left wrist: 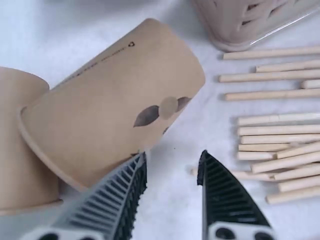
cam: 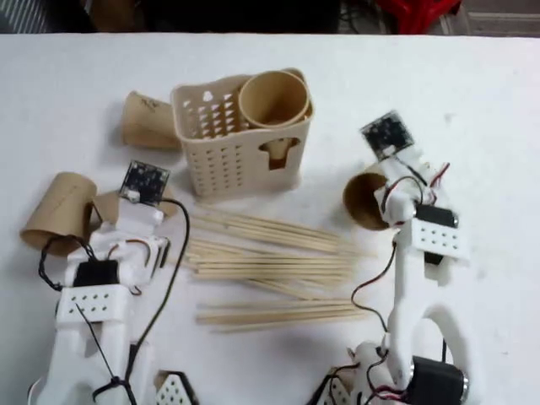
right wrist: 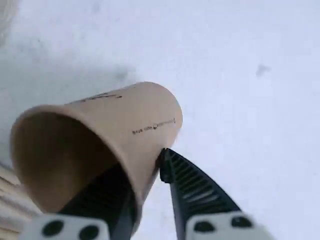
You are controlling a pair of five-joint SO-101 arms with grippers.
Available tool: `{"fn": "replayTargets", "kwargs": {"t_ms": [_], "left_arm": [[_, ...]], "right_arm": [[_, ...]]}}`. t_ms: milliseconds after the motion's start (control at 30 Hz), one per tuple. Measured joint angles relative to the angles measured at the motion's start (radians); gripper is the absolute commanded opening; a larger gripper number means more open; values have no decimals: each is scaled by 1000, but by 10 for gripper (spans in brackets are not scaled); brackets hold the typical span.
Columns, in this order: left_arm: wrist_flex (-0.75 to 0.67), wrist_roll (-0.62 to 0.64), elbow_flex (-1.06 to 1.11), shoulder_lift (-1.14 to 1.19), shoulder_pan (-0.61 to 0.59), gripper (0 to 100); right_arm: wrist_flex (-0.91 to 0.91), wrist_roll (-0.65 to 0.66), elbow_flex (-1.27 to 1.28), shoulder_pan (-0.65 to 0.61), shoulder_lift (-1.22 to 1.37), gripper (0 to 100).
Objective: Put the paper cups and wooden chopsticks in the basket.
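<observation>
High view first: the basket (cam: 228, 160) stands at the middle of the white table (cam: 472, 101), and one upright cup (cam: 274, 97) already sits inside it, mouth up, at its right-hand end as this view shows it. Just beside the basket's other end a tipped cup (cam: 148, 122) lies on its side on the table. The wooden chopsticks (cam: 270, 261) are spread loose on the tabletop in front of the basket, between the two arms.

Over to the right gripper (right wrist: 143, 166): it's clamped on the rim wall of the held cup (right wrist: 100, 135), one finger inside the mouth and one outside, to the right of the basket and well clear of it.

Now the left gripper (left wrist: 172, 172): jaws apart, close over the table. One finger (left wrist: 127, 192) is right at the edge of the near cup (left wrist: 110, 100), which lies on its side against the far-left cup (left wrist: 15, 150). Chopstick ends lie just past the other finger.
</observation>
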Motion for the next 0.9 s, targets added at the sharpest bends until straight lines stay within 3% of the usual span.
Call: {"fn": "replayTargets", "kwargs": {"t_ms": [300,533,733,900], "left_arm": [[0,0,0,0,0,177],[0,0,0,0,0,177],[0,0,0,0,0,177],[0,0,0,0,0,177]], "right_arm": [[442,-333,-400,44,2,16],[881,-569,-928,-83,2,16],[993,-713,-1315,-232,3,16],[979,-763,-1373,-377,61,16]]}}
